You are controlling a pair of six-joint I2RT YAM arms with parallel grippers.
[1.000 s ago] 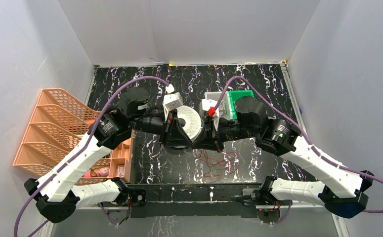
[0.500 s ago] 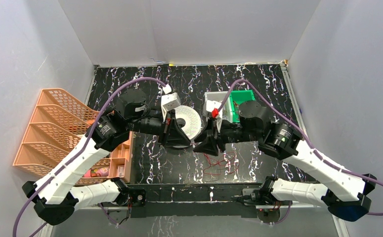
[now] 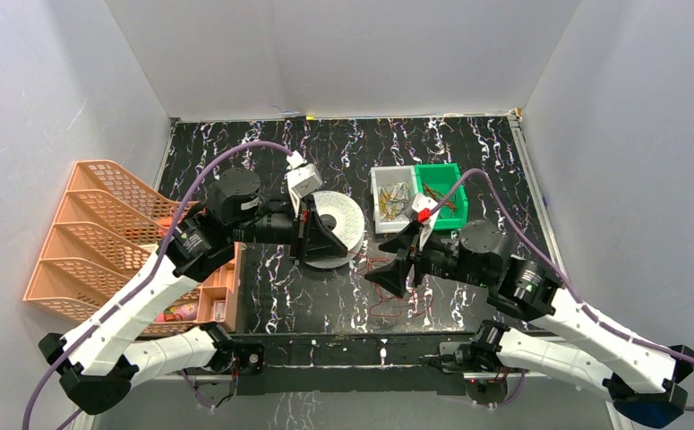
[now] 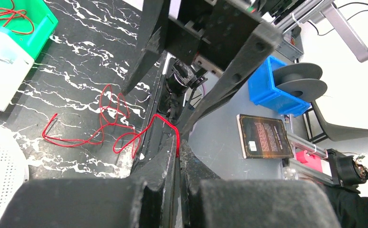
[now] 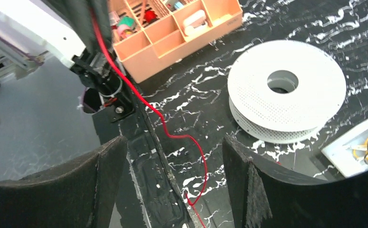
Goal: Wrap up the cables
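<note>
Now the left end effector (image 4: 178, 159) is clenched on one end of the cables (image 4: 107, 124); their red tangle lies on the surface (image 4: 77, 61) ahead of it. The right end effector (image 5: 170, 164) is released above a strand; I would pinch it gently, keeping tension.

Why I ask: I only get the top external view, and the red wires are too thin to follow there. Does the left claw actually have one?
Observer: Yes. The left wrist view shows the left claw shut on a red wire, which comes out between its fingertips.
Operator: Where does that wire lead?
Observer: It loops away to the loose red tangle lying on the black table.
Operator: And the right claw?
Observer: Its wrist view shows the right claw open, fingers wide apart and gripping nothing; red wire only runs below the gap.
</note>
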